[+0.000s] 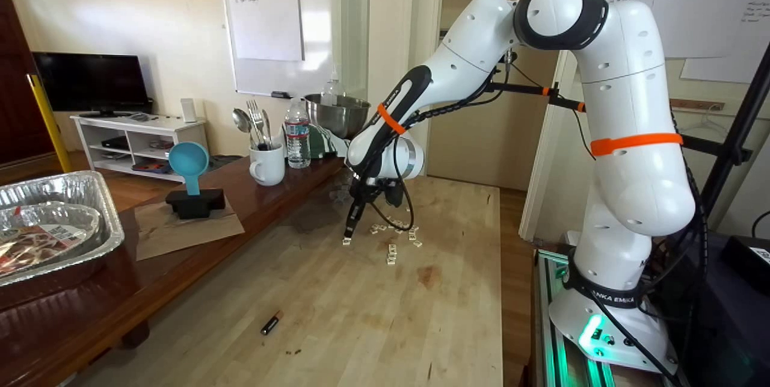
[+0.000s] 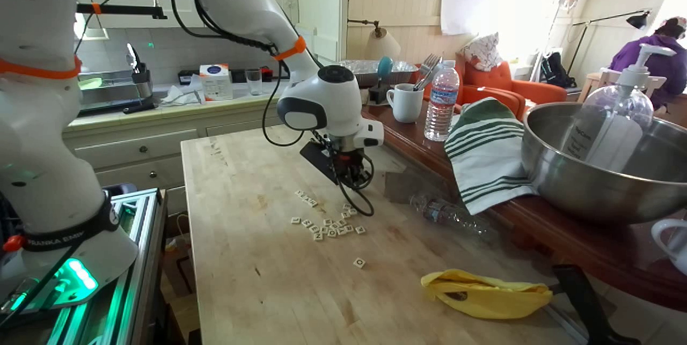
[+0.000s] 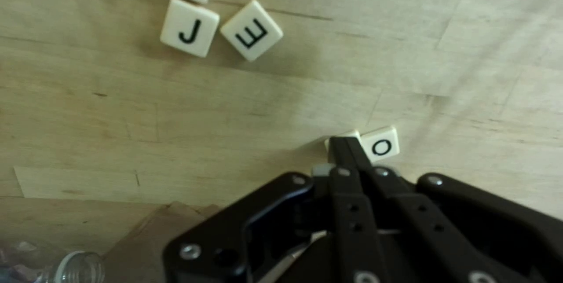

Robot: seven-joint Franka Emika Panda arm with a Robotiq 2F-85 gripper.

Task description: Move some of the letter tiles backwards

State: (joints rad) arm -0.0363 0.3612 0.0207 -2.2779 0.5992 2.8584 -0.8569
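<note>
The pale letter tiles lie flat on the wooden table in a loose cluster, in both exterior views (image 1: 397, 226) (image 2: 335, 227). A short row of tiles (image 2: 307, 198) and a lone O tile (image 2: 359, 263) lie apart. My gripper (image 3: 345, 142) is shut, fingertips together, with nothing seen between them. In the wrist view the tips cover most of one tile (image 3: 351, 134); another O tile (image 3: 389, 135) sits against its right side. A J tile (image 3: 180, 23) and an E tile (image 3: 253, 12) lie farther up. In an exterior view the fingertips (image 1: 348, 235) are at a tile (image 1: 346, 242); contact is unclear.
A raised dark counter (image 1: 289, 194) borders the table, bearing a mug (image 1: 267, 165), a water bottle (image 1: 298, 140) and a steel bowl (image 2: 569, 189). A clear bottle (image 2: 451, 213), a yellow banana-shaped pouch (image 2: 485, 295) and a battery (image 1: 271, 324) lie on the table.
</note>
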